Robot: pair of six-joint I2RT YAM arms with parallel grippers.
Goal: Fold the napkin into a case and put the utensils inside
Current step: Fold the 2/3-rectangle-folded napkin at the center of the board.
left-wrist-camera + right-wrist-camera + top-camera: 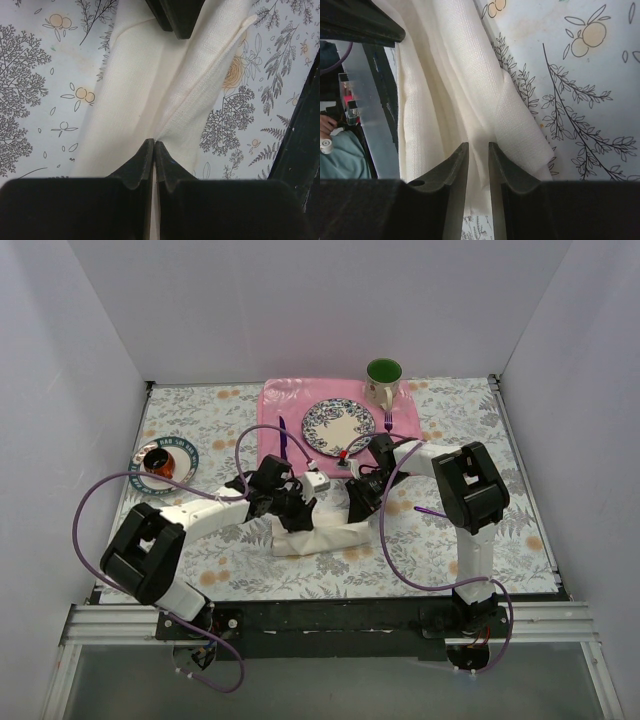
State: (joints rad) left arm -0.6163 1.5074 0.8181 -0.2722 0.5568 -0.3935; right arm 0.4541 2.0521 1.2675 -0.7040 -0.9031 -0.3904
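Low in the left wrist view, the left pincer point(154, 146) was pinched shut on a fold of the napkin point(165, 90). The right pincer point(478, 147) was clamped, slightly parted, on another fold. Seen from overhead, the napkin was bunched mid-frame between both.

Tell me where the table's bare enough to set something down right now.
Free: the tablecloth between the pink placemat and the right wall; also between the saucer and the placemat. Crowded: the centre, where left hand and right hand both pinch the napkin.
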